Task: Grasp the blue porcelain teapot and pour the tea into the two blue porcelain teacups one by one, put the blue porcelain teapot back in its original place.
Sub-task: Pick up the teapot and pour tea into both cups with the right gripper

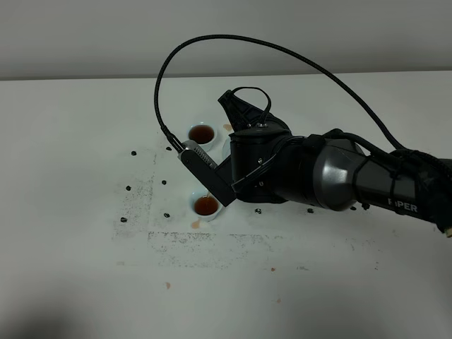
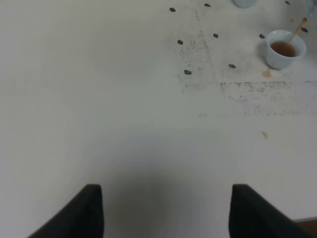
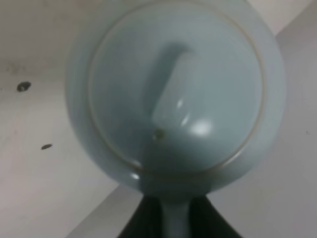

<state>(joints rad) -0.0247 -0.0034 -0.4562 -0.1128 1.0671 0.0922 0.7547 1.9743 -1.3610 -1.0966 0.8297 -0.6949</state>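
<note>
The blue porcelain teapot (image 3: 176,91) fills the right wrist view from above, lid and knob showing. My right gripper (image 3: 176,222) is shut on its loop handle. In the exterior high view my right arm (image 1: 296,169) reaches across the middle and hides the teapot. Two blue porcelain teacups hold brown tea: the far one (image 1: 201,133) and the near one (image 1: 206,205), which lies just under the arm's front end. In the left wrist view a thin brown stream (image 2: 298,29) runs into the near cup (image 2: 283,48). My left gripper (image 2: 166,213) is open and empty over bare table.
Small dark specks (image 1: 128,188) and brown tea drips (image 1: 195,224) are scattered on the white table (image 1: 85,127). A worn grey patch (image 1: 205,244) lies in front of the cups. A black cable (image 1: 212,42) loops high above the right arm.
</note>
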